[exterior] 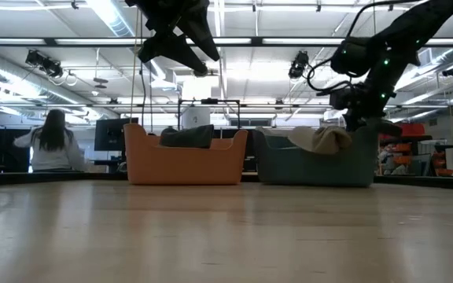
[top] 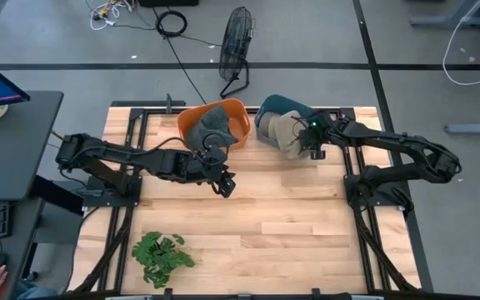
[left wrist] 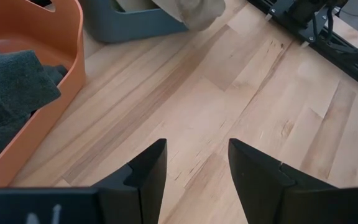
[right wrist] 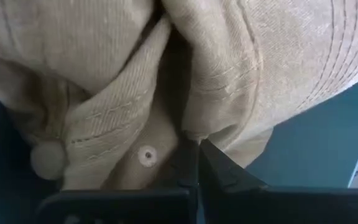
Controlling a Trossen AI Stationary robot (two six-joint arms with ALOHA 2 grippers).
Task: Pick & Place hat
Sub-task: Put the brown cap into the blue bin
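Observation:
A beige hat (top: 288, 133) lies in a blue-grey bin (top: 273, 107) at the table's far edge, sagging over the bin's rim (exterior: 321, 139). My right gripper (top: 308, 143) is down on it, shut on its cloth (right wrist: 197, 163). Next to the bin on its left stands an orange basket (top: 238, 112) holding a dark grey hat (top: 213, 121). My left gripper (top: 225, 187) hangs open above bare wood just nearer than the orange basket, touching nothing (left wrist: 197, 168). My right gripper pinches a fold of the beige hat's cloth (right wrist: 188, 127) between its two fingers (right wrist: 219, 171), near a seam with a small eyelet. It comes from above, slanting in from the table's right. The hat rests in the blue-grey bin, part of it draped over the rim.
A green leafy plant (top: 161, 250) lies near the table's near left corner. Between the baskets and the near edge there is bare wood (top: 290, 225). A fan (top: 236, 50) stands on the floor beyond the far edge. A person (exterior: 52, 141) sits in the room behind.

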